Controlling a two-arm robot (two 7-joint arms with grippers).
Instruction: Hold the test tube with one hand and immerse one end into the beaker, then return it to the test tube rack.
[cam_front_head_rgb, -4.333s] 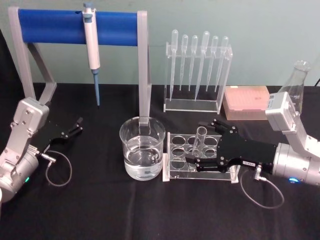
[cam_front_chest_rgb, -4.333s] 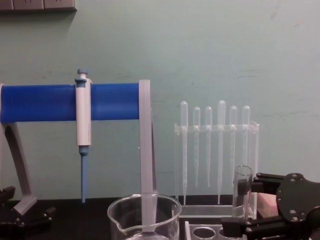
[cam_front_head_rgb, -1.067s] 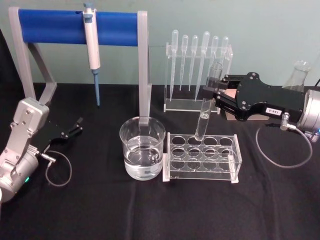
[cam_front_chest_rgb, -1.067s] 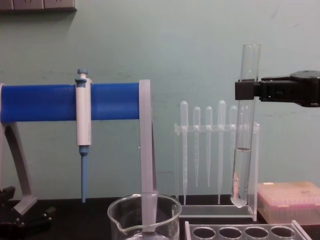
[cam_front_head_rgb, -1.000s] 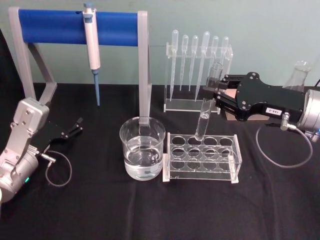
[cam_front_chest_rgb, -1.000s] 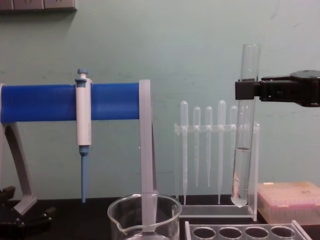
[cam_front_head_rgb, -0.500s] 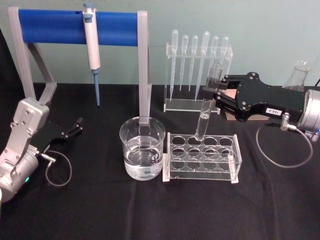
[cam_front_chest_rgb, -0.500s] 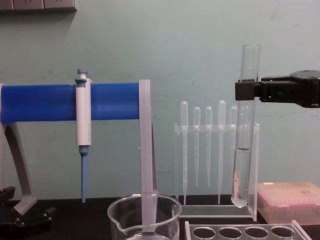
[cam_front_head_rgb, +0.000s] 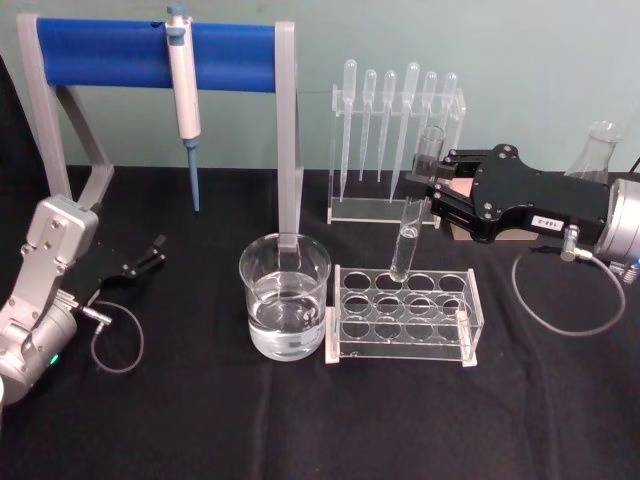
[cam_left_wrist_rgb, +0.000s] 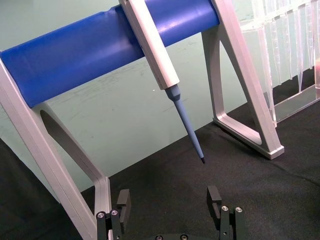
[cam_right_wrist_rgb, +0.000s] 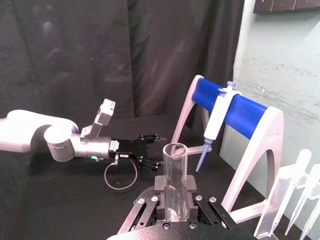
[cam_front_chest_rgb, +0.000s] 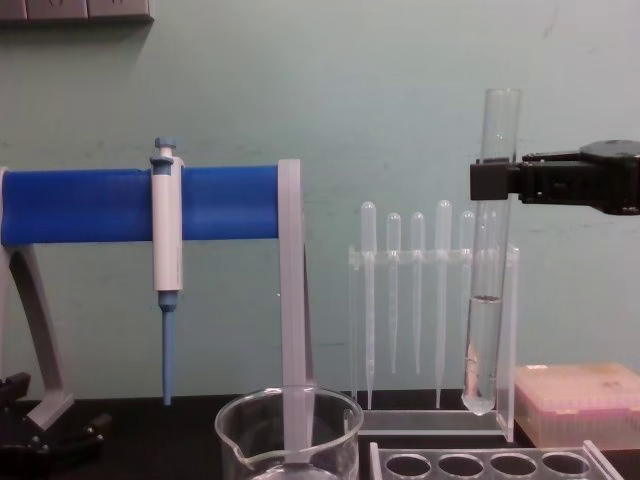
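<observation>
The test tube (cam_front_head_rgb: 408, 232), clear glass with a little liquid at its round bottom, hangs upright above the back row of the clear holed rack (cam_front_head_rgb: 400, 346). My right gripper (cam_front_head_rgb: 425, 185) is shut on its upper part, just below the rim. From the chest, the test tube (cam_front_chest_rgb: 488, 300) hangs from the right gripper (cam_front_chest_rgb: 496, 182), its bottom above rack height. The right wrist view looks down on the test tube's (cam_right_wrist_rgb: 175, 172) open rim. The beaker (cam_front_head_rgb: 250, 290), part full of water, stands left of the rack, apart from the tube. My left gripper (cam_front_head_rgb: 152, 252) rests open at the far left.
A blue-barred stand (cam_front_head_rgb: 150, 55) carrying a white-and-blue pipette (cam_front_head_rgb: 183, 90) spans the back left, one leg just behind the beaker. Plastic droppers (cam_front_head_rgb: 395, 140) hang in a rack behind the tube. A pink box (cam_front_chest_rgb: 585, 400) and a flask (cam_front_head_rgb: 597, 150) sit at the right.
Since the earliest frames my right gripper has lifted the test tube up out of the holed rack. Over the last second it has held nearly still. The left arm has not moved.
</observation>
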